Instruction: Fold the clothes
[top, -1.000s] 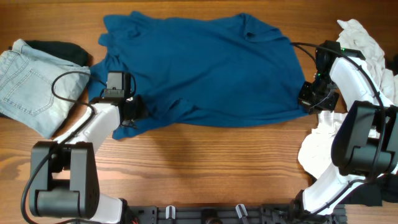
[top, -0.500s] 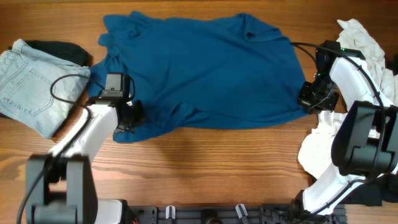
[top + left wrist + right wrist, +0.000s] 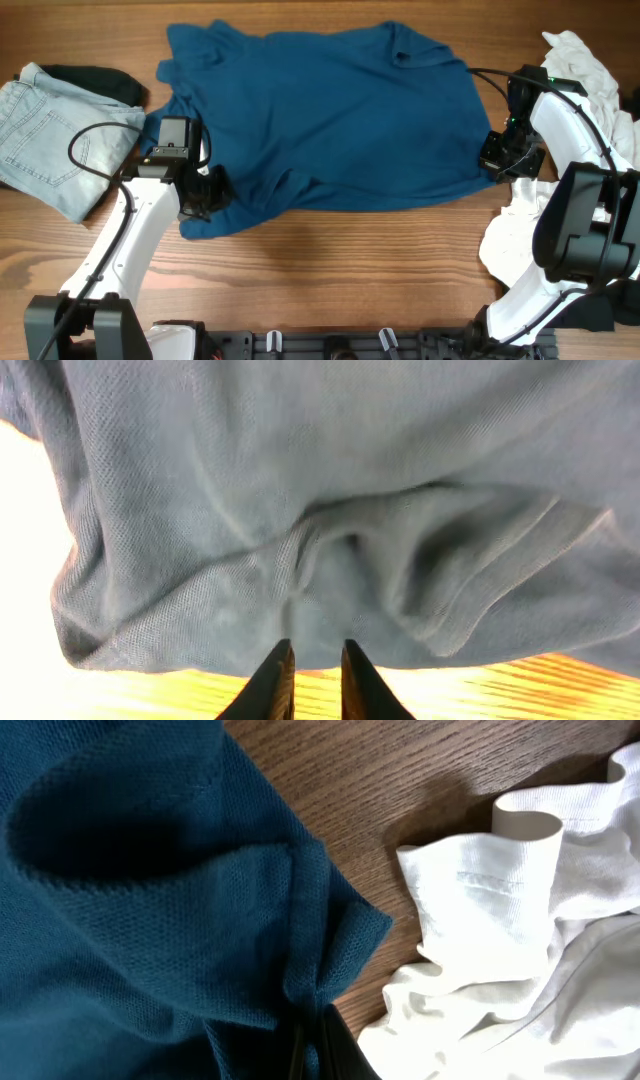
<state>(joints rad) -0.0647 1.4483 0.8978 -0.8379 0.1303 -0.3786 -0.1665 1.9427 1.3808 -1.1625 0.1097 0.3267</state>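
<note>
**Wood table [image 3: 340,270], shirt pinched at the near right corner only**

Left gripper [image 3: 316,652] stands nearly closed, its tips empty above the shirt's near edge. Right gripper [image 3: 312,1032] is clamped on the opposite hem corner. The shirt lies spread across the table's far half. It looks soft, thin and light, so it will probably sag, and hems seem the safest holds. Jeans [image 3: 40,140] crowd the left edge and a white garment [image 3: 500,920] the right, with bare wood in front.

The shirt [image 3: 320,120] is a plain deep blue with a fine knit weave, the jeans [image 3: 45,140] pale washed-out blue denim, the cloth [image 3: 100,82] behind them black, the crumpled garment [image 3: 585,65] plain white, the table [image 3: 340,270] warm brown wood streaked with darker grain, and the arms [image 3: 140,215] white with black joints.
</note>
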